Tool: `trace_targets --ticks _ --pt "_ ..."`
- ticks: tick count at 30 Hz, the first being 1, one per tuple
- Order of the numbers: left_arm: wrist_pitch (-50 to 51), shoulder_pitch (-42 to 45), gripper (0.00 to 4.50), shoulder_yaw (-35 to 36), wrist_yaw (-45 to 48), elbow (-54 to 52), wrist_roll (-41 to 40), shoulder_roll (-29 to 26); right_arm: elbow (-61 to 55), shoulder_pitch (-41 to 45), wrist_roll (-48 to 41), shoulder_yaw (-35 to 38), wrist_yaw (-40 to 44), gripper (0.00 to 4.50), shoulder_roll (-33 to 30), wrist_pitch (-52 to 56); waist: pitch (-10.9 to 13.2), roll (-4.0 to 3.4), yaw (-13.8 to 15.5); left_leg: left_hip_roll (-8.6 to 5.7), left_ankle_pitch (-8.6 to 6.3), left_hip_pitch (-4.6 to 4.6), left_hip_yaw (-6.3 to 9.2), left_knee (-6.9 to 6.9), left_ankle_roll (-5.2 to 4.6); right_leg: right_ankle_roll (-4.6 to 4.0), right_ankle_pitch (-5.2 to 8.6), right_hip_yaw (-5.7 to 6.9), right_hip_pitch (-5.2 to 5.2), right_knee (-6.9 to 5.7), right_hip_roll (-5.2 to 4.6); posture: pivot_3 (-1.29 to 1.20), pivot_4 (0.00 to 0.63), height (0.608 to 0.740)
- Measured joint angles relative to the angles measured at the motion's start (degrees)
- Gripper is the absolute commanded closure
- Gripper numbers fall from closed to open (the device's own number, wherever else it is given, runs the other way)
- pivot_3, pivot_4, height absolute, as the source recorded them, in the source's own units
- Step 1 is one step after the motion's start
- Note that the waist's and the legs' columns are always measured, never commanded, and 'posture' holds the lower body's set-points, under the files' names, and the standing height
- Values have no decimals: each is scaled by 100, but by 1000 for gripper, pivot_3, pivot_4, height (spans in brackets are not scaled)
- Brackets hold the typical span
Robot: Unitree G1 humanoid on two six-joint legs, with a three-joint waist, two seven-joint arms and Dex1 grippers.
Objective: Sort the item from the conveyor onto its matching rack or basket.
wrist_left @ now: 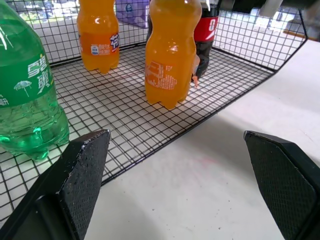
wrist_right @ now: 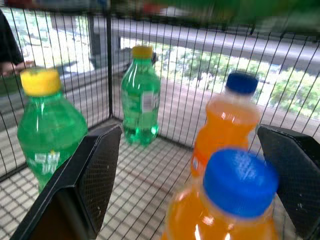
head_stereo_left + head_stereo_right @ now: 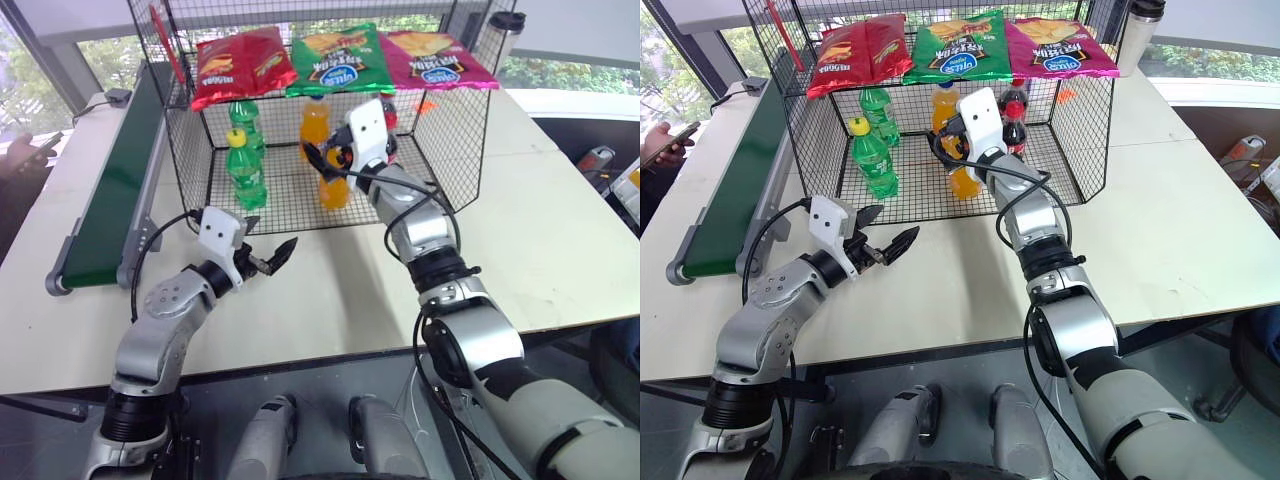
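The item, a small orange soda bottle (image 3: pixel 335 188) with a blue cap (image 2: pixel 241 182), stands upright on the pale grid floor of the black wire cage (image 3: pixel 455 130), near its open front. My right gripper (image 2: pixel 189 131) reaches into the cage just above that cap, open, its fingers (image 2: pixel 95 175) wide on either side and not touching it. My left gripper (image 3: pixel 270 240) hovers open and empty over the table in front of the cage. The dark green conveyor (image 3: pixel 110 190) runs along the left and carries nothing.
In the cage stand a second orange bottle (image 3: pixel 314 120), two green bottles (image 3: pixel 245 170), and two cola bottles (image 1: pixel 205 30). Three chip bags (image 3: pixel 335 55) lie on its mesh top. A person's hand with a phone (image 3: pixel 30 150) is at far left.
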State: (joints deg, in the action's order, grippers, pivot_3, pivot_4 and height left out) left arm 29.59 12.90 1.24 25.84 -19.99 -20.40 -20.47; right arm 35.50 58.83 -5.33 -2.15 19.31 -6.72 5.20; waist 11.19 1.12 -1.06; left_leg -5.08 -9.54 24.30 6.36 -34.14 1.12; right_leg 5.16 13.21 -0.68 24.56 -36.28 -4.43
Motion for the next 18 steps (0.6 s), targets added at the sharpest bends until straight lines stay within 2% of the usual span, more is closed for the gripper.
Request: trace_targets --ticks 9,12,18 --pt "-19 -147 0 -31 24 6 36 15 -1473 -822 -20 141 28 132 -652 862 0 -1 20 0 0 0 -1 0 0 -1 1 -2 -1 1 -3 0 150 739" --pt "-20 -222 0 -29 35 0 55 -44 -2460 -1386 -253 142 344 132 -883 1477 -1 -2 8 2 0 0 -1 2 -1 -1 1 -3 0 1 -9 0 150 739" --pt "20 -682 0 -9 56 -210 68 -230 -4961 -3089 -1346 -229 1312 132 -1286 3005 -1 -3 19 4 -3 0 0 1 -3 -21 15 -7 -3 4 -17 0 150 739"
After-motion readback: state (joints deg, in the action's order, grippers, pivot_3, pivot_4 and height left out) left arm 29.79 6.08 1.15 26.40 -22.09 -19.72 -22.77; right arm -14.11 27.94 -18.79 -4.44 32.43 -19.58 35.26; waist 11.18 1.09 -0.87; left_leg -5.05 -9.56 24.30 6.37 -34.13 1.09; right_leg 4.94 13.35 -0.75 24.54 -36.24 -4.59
